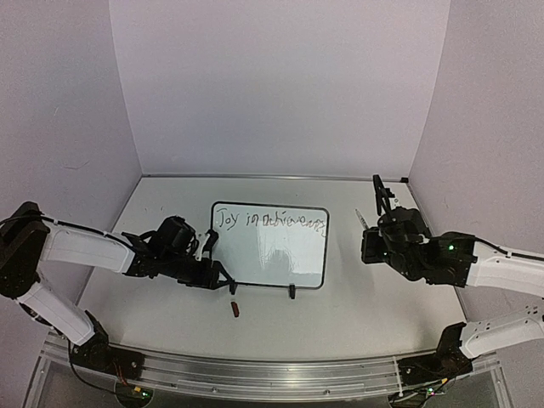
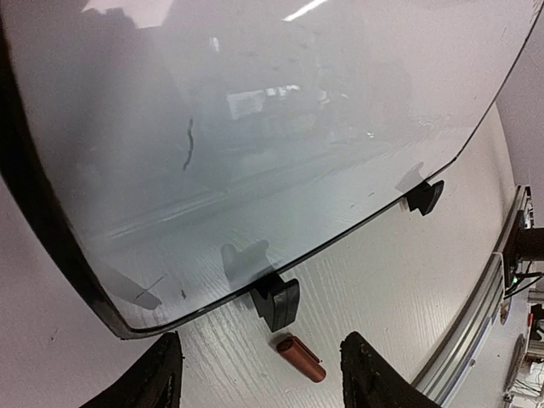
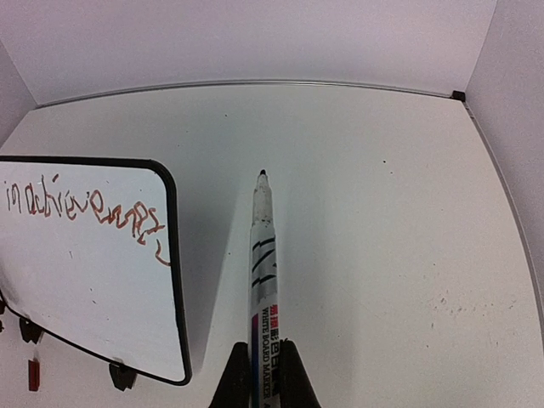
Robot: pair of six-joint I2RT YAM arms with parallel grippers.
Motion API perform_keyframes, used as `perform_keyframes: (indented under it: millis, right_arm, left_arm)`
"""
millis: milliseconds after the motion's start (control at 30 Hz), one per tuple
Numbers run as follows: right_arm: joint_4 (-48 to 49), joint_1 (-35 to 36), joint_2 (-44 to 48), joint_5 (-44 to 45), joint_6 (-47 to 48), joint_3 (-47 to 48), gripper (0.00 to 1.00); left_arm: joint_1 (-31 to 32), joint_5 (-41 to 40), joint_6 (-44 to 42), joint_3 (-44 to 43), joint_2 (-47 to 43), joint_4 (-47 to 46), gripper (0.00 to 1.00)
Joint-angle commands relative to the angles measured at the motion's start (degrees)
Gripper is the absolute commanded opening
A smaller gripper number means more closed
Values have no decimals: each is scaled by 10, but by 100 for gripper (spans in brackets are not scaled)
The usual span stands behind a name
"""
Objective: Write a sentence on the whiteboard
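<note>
The whiteboard (image 1: 270, 255) stands on two black clip feet at mid-table, with a line of reddish-brown handwriting along its top. My left gripper (image 1: 219, 270) hangs at its lower-left corner. In the left wrist view the whiteboard (image 2: 255, 127) fills the top, and the left gripper (image 2: 263, 382) is open. A red marker cap (image 2: 300, 358) lies on the table between its fingertips (image 2: 157, 374), just in front of a clip foot (image 2: 278, 299). My right gripper (image 3: 264, 378) is shut on a white board marker (image 3: 262, 272), uncapped, tip pointing away, to the right of the whiteboard (image 3: 85, 280).
The red cap (image 1: 235, 309) lies in front of the board's left foot. White walls close the table at the back and sides. A metal rail (image 1: 272, 374) with both arm bases runs along the near edge.
</note>
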State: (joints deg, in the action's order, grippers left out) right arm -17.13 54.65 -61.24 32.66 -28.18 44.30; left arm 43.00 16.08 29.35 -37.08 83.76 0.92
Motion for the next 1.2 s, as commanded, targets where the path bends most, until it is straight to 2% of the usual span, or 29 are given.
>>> perform_keyframes:
  millis: [0, 133, 267, 333, 467, 600, 767, 967, 1167]
  right_arm:
    - [14, -2, -3, -1, -8, -5, 0]
    - [15, -2, 1, 0, -8, -9, 0]
    - [15, -2, 7, 1, -6, -11, 0]
    - [16, -2, 11, 2, -7, -15, 0]
    - [16, -2, 15, 3, -10, -21, 0]
    - [16, -2, 18, 3, -11, -23, 0]
    - [16, -2, 24, 4, -14, -26, 0]
    - [16, -2, 18, 3, -16, -24, 0]
    - [16, -2, 18, 5, -14, -24, 0]
  left_arm:
    - [19, -11, -15, -21, 12, -23, 62]
    - [39, -17, -14, -27, 19, -22, 61]
    - [43, -64, -5, -20, -11, -10, 62]
    - [37, -83, -3, -12, -36, 4, 66]
    - [6, -72, -8, 1, -57, 11, 75]
    - [-18, -50, -13, 3, -54, 7, 78]
    - [-3, -55, -18, -25, -35, 27, 71]
    - [11, -43, 47, -8, -26, -6, 64]
    - [36, -56, 80, 3, -29, -22, 62]
